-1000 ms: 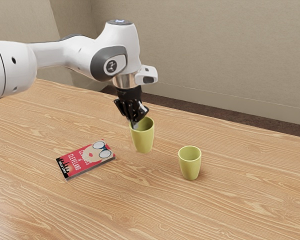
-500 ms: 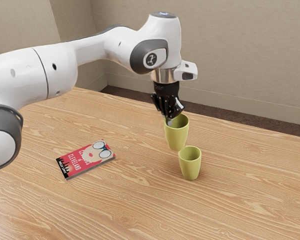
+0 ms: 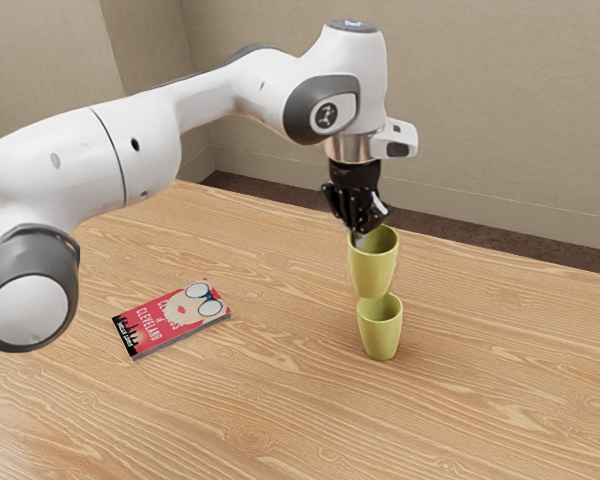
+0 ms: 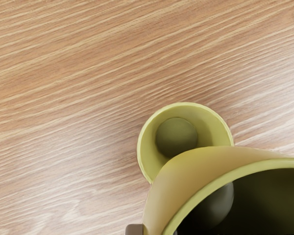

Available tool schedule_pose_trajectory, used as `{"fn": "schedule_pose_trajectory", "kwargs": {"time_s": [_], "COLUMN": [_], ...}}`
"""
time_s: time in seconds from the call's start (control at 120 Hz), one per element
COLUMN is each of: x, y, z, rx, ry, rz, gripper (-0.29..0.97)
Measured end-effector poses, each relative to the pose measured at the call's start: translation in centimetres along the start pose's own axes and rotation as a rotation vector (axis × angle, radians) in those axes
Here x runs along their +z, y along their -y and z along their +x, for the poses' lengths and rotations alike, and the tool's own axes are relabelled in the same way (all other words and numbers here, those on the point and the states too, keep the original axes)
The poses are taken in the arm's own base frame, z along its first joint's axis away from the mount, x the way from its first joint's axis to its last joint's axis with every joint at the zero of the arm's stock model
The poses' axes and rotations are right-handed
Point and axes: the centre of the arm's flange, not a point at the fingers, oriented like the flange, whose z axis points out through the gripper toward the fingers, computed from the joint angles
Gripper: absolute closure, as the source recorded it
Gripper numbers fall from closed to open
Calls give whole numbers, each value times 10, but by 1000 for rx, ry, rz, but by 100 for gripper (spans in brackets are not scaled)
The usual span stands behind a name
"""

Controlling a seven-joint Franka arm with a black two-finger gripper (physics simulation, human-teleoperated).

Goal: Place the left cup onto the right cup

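My gripper (image 3: 365, 226) is shut on the rim of an olive-green cup (image 3: 372, 263), which hangs upright in the air. Its base sits right at the mouth of a second olive-green cup (image 3: 380, 326) that stands on the wooden table (image 3: 500, 380); I cannot tell whether the two touch. In the wrist view the held cup (image 4: 220, 191) looms large and blurred just under my hand, and the standing cup (image 4: 179, 134) shows its open mouth beneath and slightly beside it.
A red book (image 3: 170, 317) lies flat on the table, toward the exterior view's left of the cups. A beige wall with a dark floor strip runs behind the table's far edge.
My arm carried the held cup toward the exterior view's right, from between the book and the standing cup to a spot directly above that cup. The standing cup and book stayed put.
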Motion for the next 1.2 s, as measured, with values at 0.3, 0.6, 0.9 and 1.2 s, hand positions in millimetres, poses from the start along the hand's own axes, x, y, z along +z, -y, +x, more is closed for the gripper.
{"fn": "schedule_pose_trajectory", "kwargs": {"time_s": [0.3,0.6,0.9,1.2], "x": [13,21,38,50], "y": [-2,0,-1,-2], "z": [5,7,14,18], "rx": [8,5,7,9], "ry": [20,27,27,29], "rz": [3,3,-1,-4], "gripper": [79,79,79,79]}}
